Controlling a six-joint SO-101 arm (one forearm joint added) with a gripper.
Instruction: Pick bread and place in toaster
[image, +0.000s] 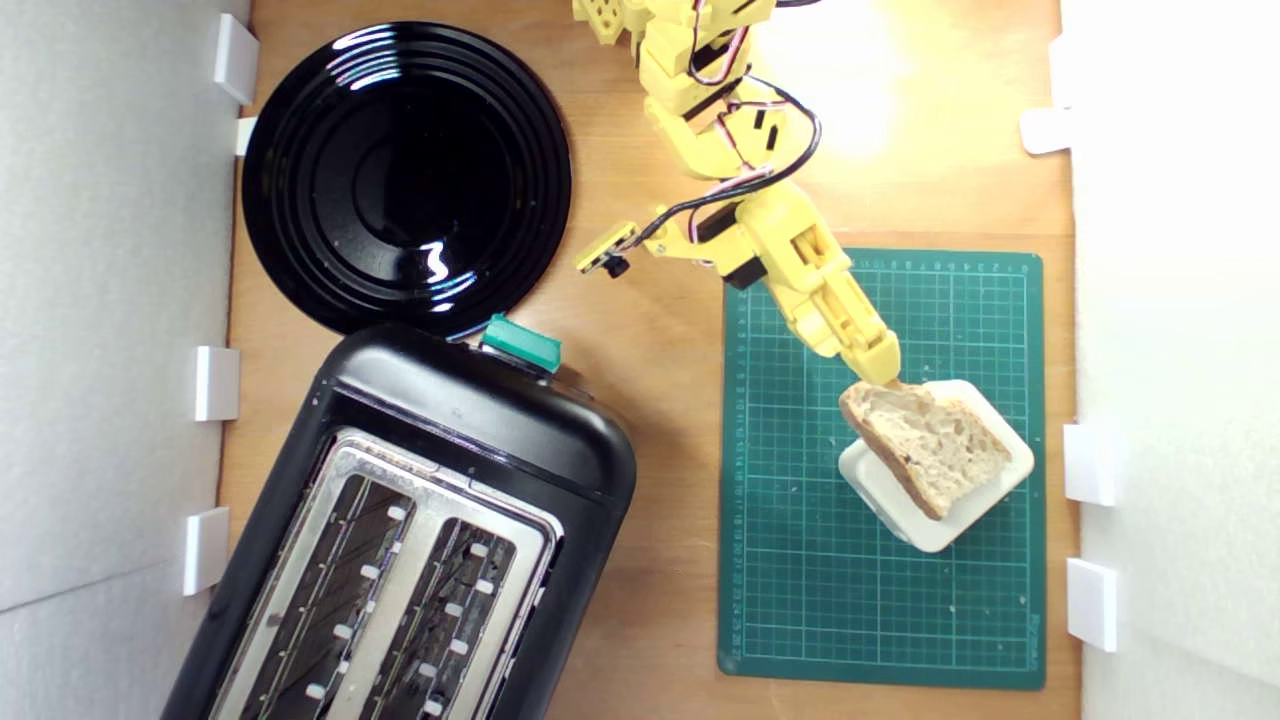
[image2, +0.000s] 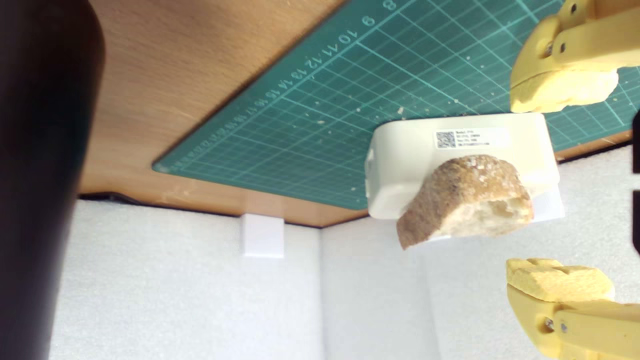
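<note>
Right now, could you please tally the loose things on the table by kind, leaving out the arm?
Bread: 1
Cream block: 1
Toaster: 1
Black plate: 1
Green cutting mat: 1
Total: 5

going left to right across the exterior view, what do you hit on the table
Black plate and toaster share the exterior view's left, plate farther up the picture; then the gripper, then the bread on its cream block, both on the green cutting mat.
</note>
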